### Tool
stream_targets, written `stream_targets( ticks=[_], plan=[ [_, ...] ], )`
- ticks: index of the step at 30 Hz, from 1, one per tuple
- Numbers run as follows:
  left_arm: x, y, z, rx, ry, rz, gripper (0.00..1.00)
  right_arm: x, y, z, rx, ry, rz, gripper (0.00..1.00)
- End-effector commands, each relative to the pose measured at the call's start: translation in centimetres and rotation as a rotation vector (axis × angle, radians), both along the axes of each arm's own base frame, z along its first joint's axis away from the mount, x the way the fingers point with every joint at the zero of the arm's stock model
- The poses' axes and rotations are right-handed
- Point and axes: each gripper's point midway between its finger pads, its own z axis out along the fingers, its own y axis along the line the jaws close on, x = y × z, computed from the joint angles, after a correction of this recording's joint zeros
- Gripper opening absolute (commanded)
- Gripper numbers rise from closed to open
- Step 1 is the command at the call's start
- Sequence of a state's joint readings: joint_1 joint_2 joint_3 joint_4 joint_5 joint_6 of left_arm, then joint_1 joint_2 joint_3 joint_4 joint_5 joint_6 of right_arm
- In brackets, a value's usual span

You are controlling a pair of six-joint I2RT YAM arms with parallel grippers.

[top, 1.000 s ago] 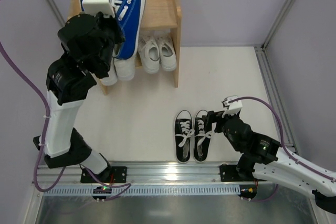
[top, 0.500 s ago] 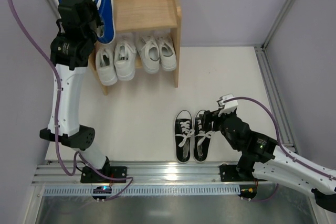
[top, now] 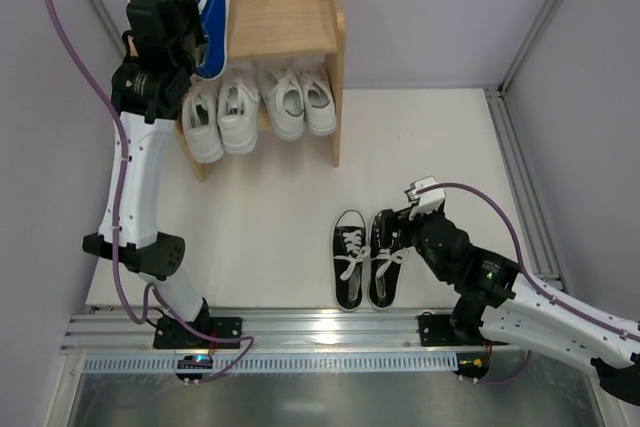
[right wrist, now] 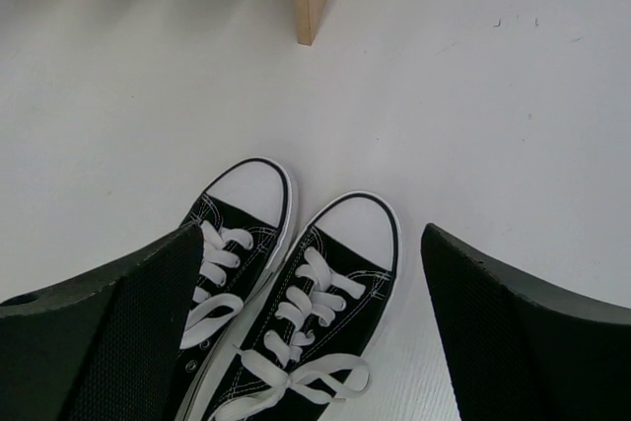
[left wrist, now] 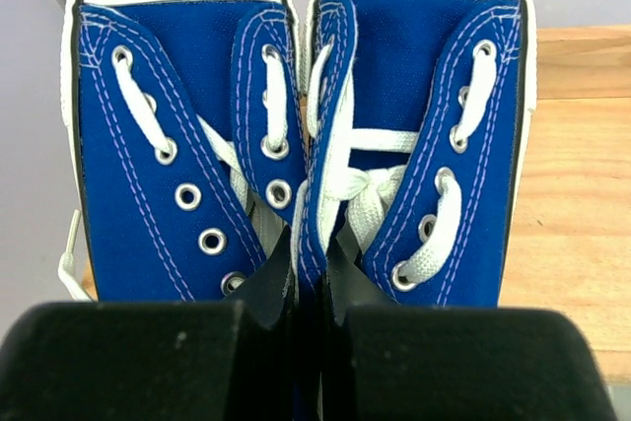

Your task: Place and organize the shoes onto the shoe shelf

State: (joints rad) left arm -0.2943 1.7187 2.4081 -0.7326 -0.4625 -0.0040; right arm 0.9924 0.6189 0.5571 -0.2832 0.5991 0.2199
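I read the left gripper [left wrist: 309, 283] as clamped on the blue pair [left wrist: 187, 125]. Its fingers pinch the two inner collar walls together, so one grasp carries both shoes. The pair sits at the far left of the shoe shelf [top: 285, 12], on the top tier, leaving the right of that tier free. I cannot tell whether the soles rest on the board.

The two white pairs [top: 238, 107] fill the lower tier.

The right gripper [right wrist: 313, 236] is spread wide and holds nothing. Its fingers are still above the black pair [right wrist: 330, 278], which stands on the table [top: 430, 147], near and right of the shelf.

Only the left wrist view shows the pinch. Only the top view shows the shelf layout.
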Motion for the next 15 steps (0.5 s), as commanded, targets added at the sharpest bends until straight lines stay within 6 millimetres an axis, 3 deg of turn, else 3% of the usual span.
stream_targets(
  ticks=[1,15],
  plan=[
    [-2.0,2.1,8.4,-0.014,-0.290,0.063,0.00,0.4,0.8,1.2,0.023,-0.031,0.028,0.92],
    [1.6,2.9,5.9,-0.015,-0.249,0.069,0.00,0.7,1.1,1.1,0.023,-0.021,0.033,0.92]
  ],
)
